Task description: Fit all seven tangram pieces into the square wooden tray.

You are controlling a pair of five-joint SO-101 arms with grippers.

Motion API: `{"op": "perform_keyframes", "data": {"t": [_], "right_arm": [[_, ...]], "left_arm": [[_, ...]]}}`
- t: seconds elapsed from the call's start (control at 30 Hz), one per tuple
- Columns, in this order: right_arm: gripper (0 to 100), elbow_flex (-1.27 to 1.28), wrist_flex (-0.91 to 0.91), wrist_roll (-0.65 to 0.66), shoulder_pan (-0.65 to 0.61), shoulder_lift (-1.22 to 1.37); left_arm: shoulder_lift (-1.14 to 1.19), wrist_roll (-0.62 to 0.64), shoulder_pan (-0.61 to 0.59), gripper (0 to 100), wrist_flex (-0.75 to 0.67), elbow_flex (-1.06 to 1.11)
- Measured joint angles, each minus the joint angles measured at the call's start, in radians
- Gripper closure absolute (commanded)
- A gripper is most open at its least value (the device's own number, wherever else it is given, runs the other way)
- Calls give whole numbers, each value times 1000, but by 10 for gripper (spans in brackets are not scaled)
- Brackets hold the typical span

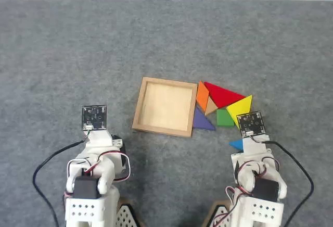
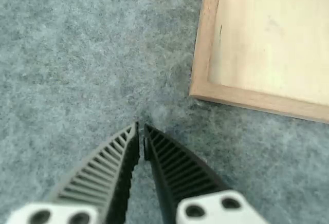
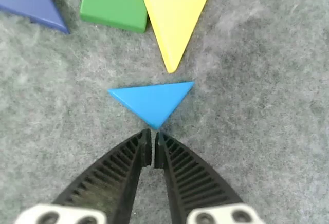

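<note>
Your left tool [image 2: 141, 130] and right tool [image 3: 153, 142] are both pinched together; advance and you'll shove the blue triangle [image 3: 152, 102] away.

No text is legible; the camera board [image 1: 94, 117] perhaps carries tiny marks.

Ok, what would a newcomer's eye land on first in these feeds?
Probably the bright cluster of tangram pieces on the grey carpet, red triangle and yellow triangle among them, crowded against the right-arm side of the wooden tray, which holds no piece yet. Next, the small blue triangle lying apart from the rest, just ahead of the tips of the shut right gripper.
</note>
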Motion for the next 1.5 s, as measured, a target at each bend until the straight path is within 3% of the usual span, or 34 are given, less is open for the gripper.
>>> {"op": "perform_keyframes", "data": {"t": [0.37, 0.6, 0.8, 1.0, 1.17, 1.33, 1.5], "right_arm": [[969, 0, -3, -2, 0, 0], [968, -8, -201, 92, 43, 0], [967, -233, -203, 94, 48, 14], [946, -459, -233, 51, -77, 405], [790, -677, -270, -5, -206, 930], [681, -901, -276, -66, -235, 1372], [676, -1026, -285, -150, -245, 1600]], "left_arm": [[0, 0, 0, 986, 0, 0], [0, 0, 0, 986, 0, 0], [0, 0, 0, 986, 0, 0], [0, 0, 0, 986, 0, 0], [0, 0, 0, 986, 0, 0], [0, 0, 0, 986, 0, 0], [0, 0, 0, 986, 0, 0]]}}
